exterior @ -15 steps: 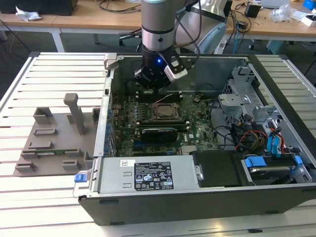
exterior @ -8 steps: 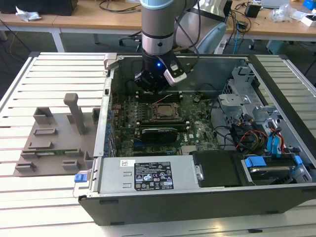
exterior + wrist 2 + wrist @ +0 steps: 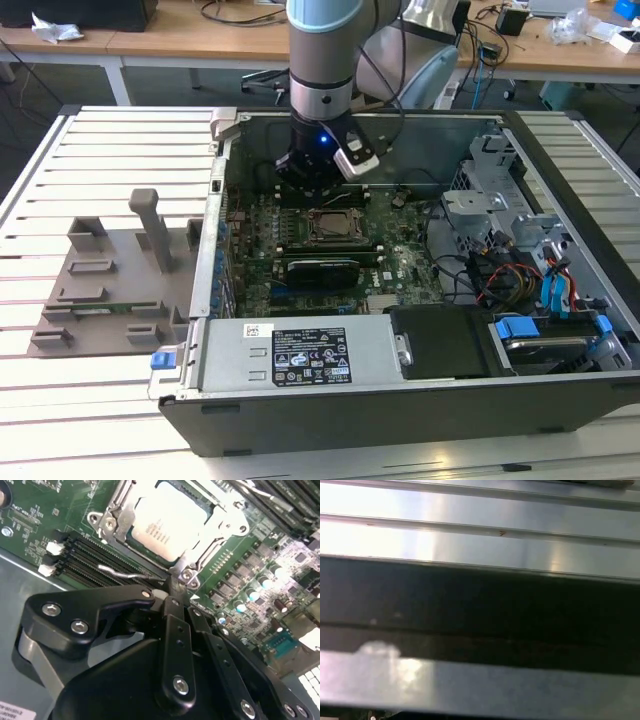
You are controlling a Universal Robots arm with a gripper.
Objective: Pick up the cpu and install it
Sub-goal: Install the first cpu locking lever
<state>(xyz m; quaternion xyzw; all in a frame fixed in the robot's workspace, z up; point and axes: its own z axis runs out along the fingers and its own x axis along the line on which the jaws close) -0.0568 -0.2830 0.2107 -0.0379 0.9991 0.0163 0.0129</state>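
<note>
Second wrist view: cpu (image 3: 167,527) seemingly seated in socket, just beyond claw (image 3: 172,587).

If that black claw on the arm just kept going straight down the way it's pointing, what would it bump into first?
Most likely the metal socket frame at the edge of the cpu, judging by the second wrist view. The gripper points at the frame's corner; depth is hard to judge.

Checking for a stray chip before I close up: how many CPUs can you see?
1. The cpu sits in the socket frame on the motherboard, just beyond the claw. Others could be hidden behind the arm or case walls.
</note>
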